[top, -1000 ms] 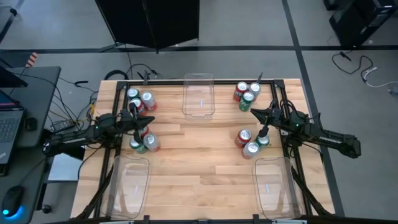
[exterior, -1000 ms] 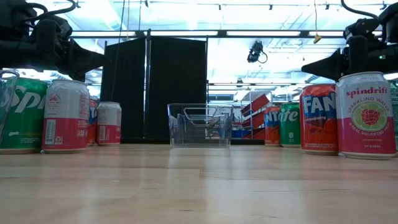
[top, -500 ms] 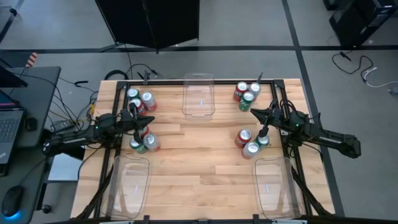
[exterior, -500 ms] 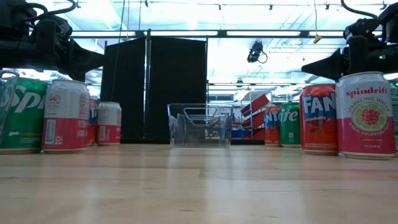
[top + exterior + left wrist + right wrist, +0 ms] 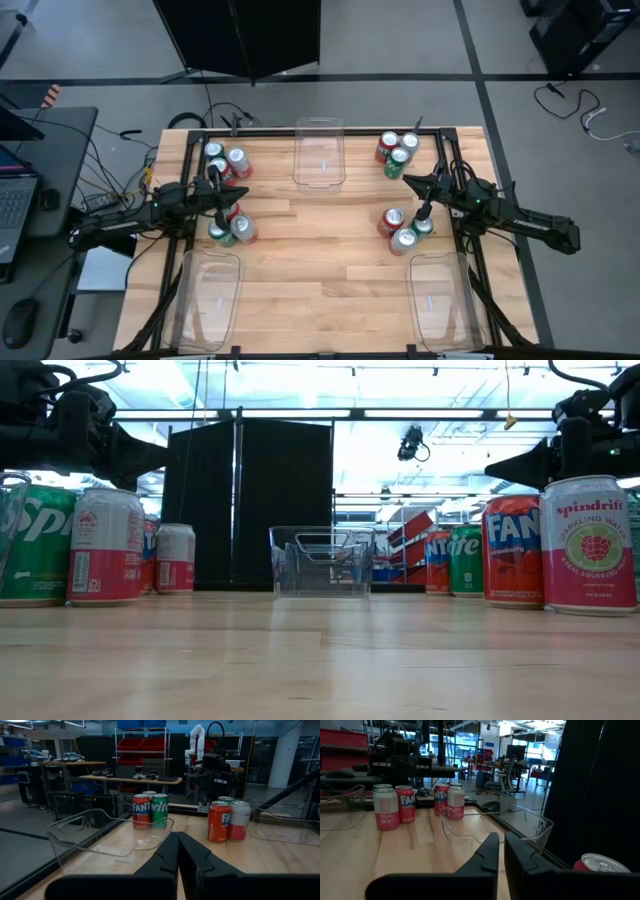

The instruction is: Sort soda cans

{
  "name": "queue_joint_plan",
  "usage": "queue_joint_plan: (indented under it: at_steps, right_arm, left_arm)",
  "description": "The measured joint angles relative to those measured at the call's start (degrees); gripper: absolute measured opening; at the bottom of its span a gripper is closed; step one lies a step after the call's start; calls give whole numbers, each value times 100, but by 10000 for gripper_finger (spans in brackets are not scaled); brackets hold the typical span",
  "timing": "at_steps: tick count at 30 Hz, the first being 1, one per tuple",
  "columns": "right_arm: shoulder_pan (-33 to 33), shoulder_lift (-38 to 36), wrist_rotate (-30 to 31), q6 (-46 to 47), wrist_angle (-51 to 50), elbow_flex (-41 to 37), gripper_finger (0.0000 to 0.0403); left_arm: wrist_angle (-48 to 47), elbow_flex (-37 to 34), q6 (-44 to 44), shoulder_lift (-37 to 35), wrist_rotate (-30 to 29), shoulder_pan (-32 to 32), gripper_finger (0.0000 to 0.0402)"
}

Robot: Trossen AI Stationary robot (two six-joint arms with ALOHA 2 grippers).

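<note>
Sorting not yet begun: soda cans standing in four clusters of three on the wooden table (image 5: 320,250), none yet in a tray. Near-left cluster (image 5: 230,228) and far-left cluster (image 5: 225,160) sitting along the left edge; far-right cluster (image 5: 397,152) and near-right cluster (image 5: 404,229) along the right. Three clear trays lying empty: far-centre tray (image 5: 320,153), near-left tray (image 5: 207,297), near-right tray (image 5: 440,300).

Left gripper (image 5: 222,187) hovering between the two left clusters, fingers pinched together, holding nothing. Right gripper (image 5: 408,180) hovering between the two right clusters, likewise closed and empty-handed.

Colours mixed in the clusters, red, green and silver-white packed close together, likely crowding any finger approach. Cables (image 5: 115,200) and a desk (image 5: 40,170) lying off the table's left side, clear of the work.
</note>
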Motion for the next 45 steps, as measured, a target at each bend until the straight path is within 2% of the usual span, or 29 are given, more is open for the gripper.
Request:
queue_joint_plan:
  at_steps: [4, 10, 20, 25, 31, 38, 45]
  right_arm:
    - [1, 1, -1, 72, 30, 0, 16]
    - [0, 0, 0, 854, 346, 0, 16]
    - [0, 2, -2, 1275, 1658, 8, 16]
    - [1, 175, 5, 1533, 1519, 252, 29]
    - [0, 1033, 198, 1763, 1082, 827, 79]
    - [1, 2621, 1156, 1647, -486, 1934, 154]
    - [-11, 4194, 1378, 1586, -1825, 3201, 215]
  left_arm:
    - [0, 1, -1, -2, 1, 0, 11]
    - [0, 0, -2, -2, 0, 0, 11]
    - [0, 0, 0, 0, 0, 0, 11]
    - [0, 2, -2, -2, 0, 0, 11]
    - [0, 0, 0, -1, 0, 0, 11]
    - [0, 0, -2, 0, 0, 0, 11]
    - [0, 1, -1, -2, 2, 0, 11]
